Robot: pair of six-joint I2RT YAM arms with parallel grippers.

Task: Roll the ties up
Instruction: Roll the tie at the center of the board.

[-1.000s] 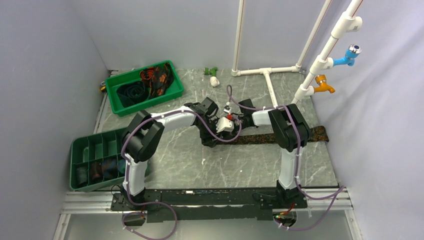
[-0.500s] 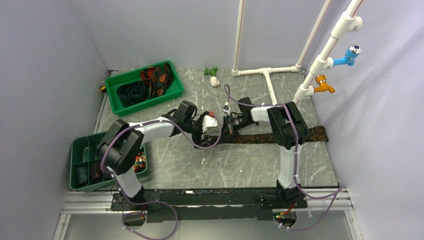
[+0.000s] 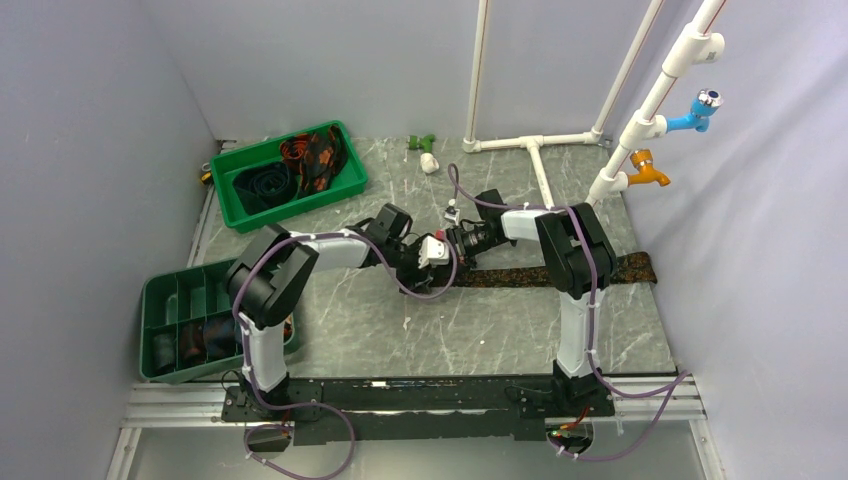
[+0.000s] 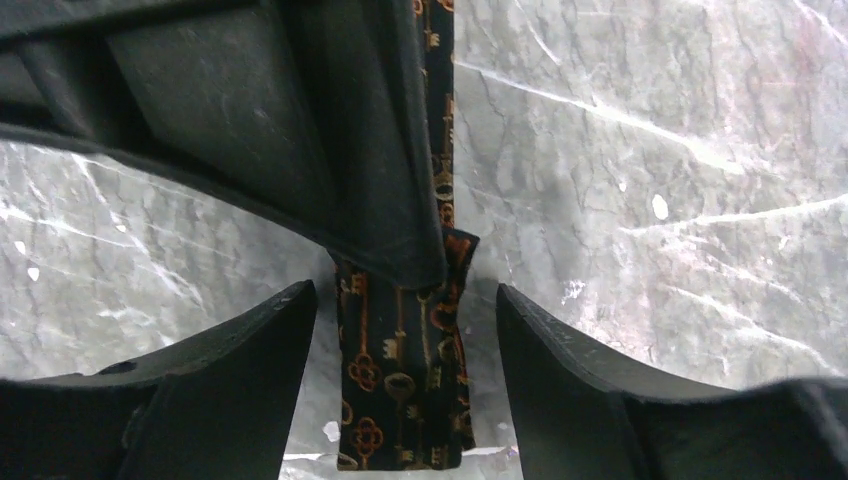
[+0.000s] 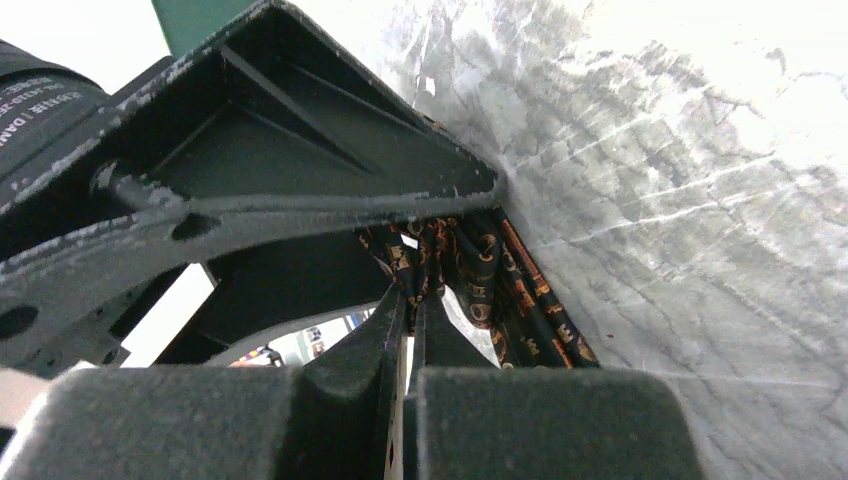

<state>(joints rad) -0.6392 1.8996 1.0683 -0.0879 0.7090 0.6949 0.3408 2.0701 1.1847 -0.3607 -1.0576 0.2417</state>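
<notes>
A dark brown tie with orange key print (image 3: 560, 272) lies flat across the table, running right from the two grippers. My left gripper (image 3: 443, 265) is open, and its jaws straddle the tie's narrow end (image 4: 400, 390) in the left wrist view without touching it. My right gripper (image 3: 455, 243) is shut on a bunched fold of that tie (image 5: 500, 280), close above the table. One of the right gripper's fingers (image 4: 330, 150) covers the tie just beyond the left jaws. More ties (image 3: 310, 155) lie in the back-left tray.
A green tray (image 3: 345, 185) stands at the back left. A green compartment tray (image 3: 165, 290) with rolled ties sits at the left edge. White pipes (image 3: 530, 142) with blue and orange taps stand at the back right. A small green and white fitting (image 3: 426, 153) lies near the back wall.
My left arm swung left away from the tie end, then came back right to it. My right gripper shifted slightly left and stayed shut on the tie.
</notes>
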